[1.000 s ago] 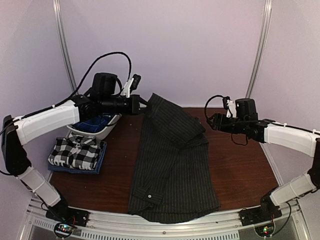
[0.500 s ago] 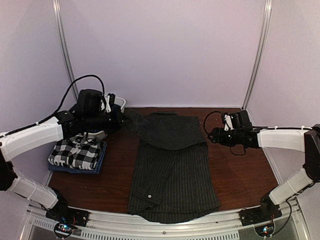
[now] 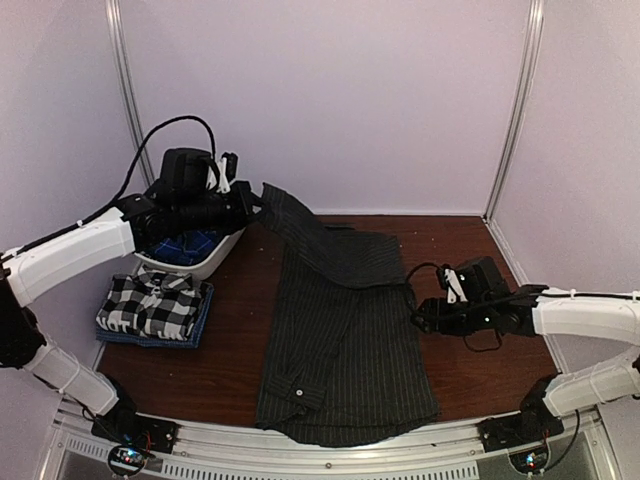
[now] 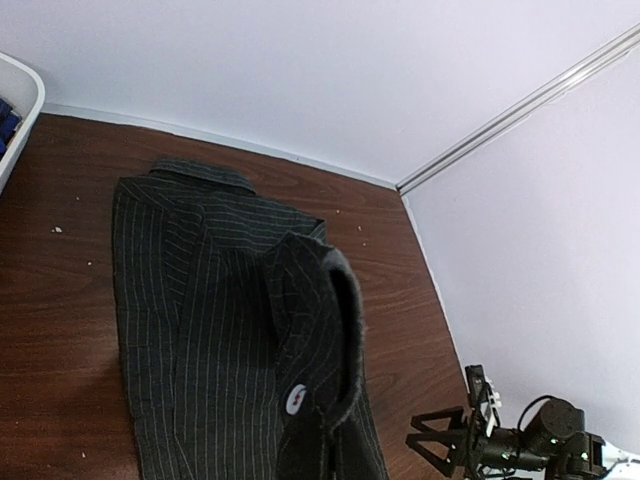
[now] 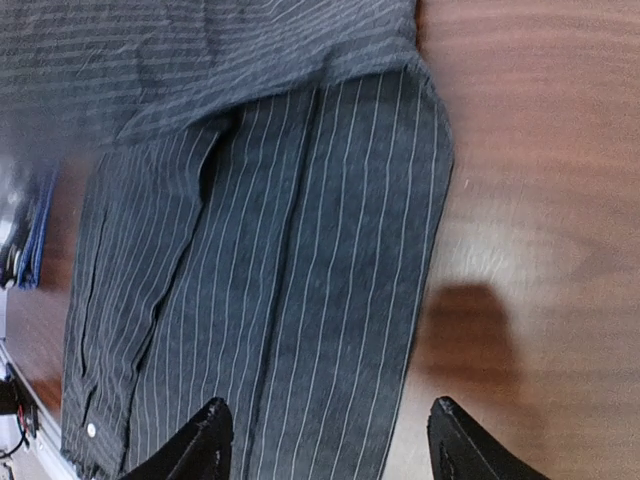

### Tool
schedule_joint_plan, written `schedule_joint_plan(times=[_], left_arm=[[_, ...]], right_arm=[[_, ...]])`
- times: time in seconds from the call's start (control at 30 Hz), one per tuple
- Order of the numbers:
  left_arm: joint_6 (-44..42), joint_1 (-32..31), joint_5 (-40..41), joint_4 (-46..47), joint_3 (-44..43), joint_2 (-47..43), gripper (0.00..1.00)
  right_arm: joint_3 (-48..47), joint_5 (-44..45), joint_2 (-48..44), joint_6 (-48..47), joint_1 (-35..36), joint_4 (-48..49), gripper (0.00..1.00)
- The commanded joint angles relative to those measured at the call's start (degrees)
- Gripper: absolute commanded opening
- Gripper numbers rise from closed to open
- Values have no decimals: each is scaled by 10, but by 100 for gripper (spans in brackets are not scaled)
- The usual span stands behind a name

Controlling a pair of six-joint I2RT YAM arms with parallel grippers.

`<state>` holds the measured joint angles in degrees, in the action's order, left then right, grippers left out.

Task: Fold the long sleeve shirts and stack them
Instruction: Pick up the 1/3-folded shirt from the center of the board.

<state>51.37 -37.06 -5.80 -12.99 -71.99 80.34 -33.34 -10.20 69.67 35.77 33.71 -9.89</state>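
Note:
The dark pinstriped long sleeve shirt (image 3: pixel 340 350) lies lengthwise on the middle of the brown table (image 3: pixel 490 350). One sleeve (image 3: pixel 300 230) rises from it to the back left, where my left gripper (image 3: pixel 255 200) is shut on its cuff, held above the table. In the left wrist view the cuff with its white button (image 4: pixel 295 398) hangs just in front of the left gripper (image 4: pixel 325 458). My right gripper (image 3: pixel 418 315) stands open low over the shirt's right edge (image 5: pixel 415 300); in its wrist view the right gripper (image 5: pixel 332 430) straddles that edge. A folded checked shirt (image 3: pixel 152 300) rests on folded blue cloth (image 3: pixel 204 322) at the left.
A white bin (image 3: pixel 205 262) holding blue cloth (image 3: pixel 185 245) stands behind the folded stack, under the left arm. Pale walls with metal posts (image 3: pixel 508 110) close in the table on three sides. A metal rail (image 3: pixel 330 450) runs along the near edge.
The left gripper dipped to the left with the sleeve, then rose again. The right arm swung from the back right toward me and lowered to the shirt's right edge.

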Motion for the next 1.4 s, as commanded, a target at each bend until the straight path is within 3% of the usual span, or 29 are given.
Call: schedule_joint_plan(times=[0.0,0.33,0.6,0.8,1.03,1.1,1.37], left_arm=[[-45,5,-23,24,-30,24,0],[-66,5,-69,55,-47,56,0],[-67,5,-78,74,-47,61,0],[-75,5,-81,77,-47,61,0],[-103,6,-60,68,-72,53,0],[-117,12,-52,58,-92,53,0],[-159,63,-56,19,-148,55,0]], right_arm=[[48,41,-94,92,59,-116,67],[110,88,-266,322,278,-274,58],[102,117,-205,420,388,-288,51],[106,122,-173,438,407,-236,42],[68,148,-138,427,420,-215,6],[39,162,-123,421,426,-225,0],[-87,184,-13,352,454,-232,0]])
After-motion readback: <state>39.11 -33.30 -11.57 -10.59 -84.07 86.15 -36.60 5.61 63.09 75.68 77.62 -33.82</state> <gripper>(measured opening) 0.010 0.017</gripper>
